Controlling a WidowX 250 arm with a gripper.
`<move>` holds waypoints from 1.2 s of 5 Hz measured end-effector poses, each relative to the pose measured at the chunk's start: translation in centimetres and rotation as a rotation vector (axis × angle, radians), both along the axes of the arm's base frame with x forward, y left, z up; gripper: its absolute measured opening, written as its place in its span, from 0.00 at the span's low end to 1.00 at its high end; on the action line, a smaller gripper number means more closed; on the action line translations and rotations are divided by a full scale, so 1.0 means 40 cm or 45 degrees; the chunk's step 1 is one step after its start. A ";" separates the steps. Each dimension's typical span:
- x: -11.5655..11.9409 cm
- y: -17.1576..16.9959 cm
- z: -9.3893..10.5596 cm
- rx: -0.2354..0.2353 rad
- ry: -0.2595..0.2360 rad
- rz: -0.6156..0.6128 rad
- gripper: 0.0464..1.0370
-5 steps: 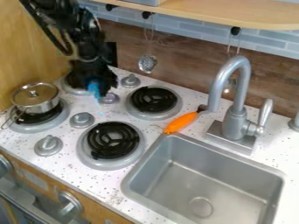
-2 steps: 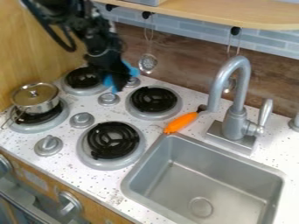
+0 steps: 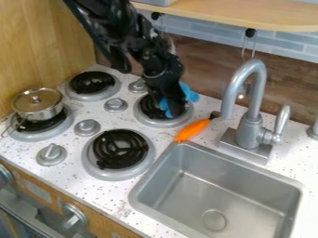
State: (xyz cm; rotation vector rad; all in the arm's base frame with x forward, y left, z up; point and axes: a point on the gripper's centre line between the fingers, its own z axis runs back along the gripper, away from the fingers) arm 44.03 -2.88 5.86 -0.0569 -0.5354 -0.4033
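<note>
The black gripper (image 3: 175, 108) hangs over the right rear burner (image 3: 149, 108), left of the faucet. Small blue parts show on both sides of the black fingers; the middle is hidden, and I cannot tell what they are or whether anything is held. An orange item with a dark end (image 3: 192, 129) lies on the counter just below and right of the gripper, near the sink's upper left corner.
A lidded metal pot (image 3: 37, 108) stands on the left front burner. The grey faucet (image 3: 249, 116) rises behind the sink (image 3: 140, 194). Grey knobs (image 3: 87, 127) stand between the burners. A wooden shelf (image 3: 267, 16) juts out above, with utensils hanging below it.
From over the left rear burner, the gripper has moved right across the stove to the right rear burner, and the blue parts have moved with it. The pot and the orange item have stayed put.
</note>
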 end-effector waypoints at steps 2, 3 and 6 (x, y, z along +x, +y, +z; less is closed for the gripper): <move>0.029 -0.051 -0.064 0.013 0.056 -0.069 0.56; 0.035 -0.044 -0.080 0.017 0.075 -0.048 0.56; 0.036 0.036 -0.082 -0.024 0.104 0.117 0.93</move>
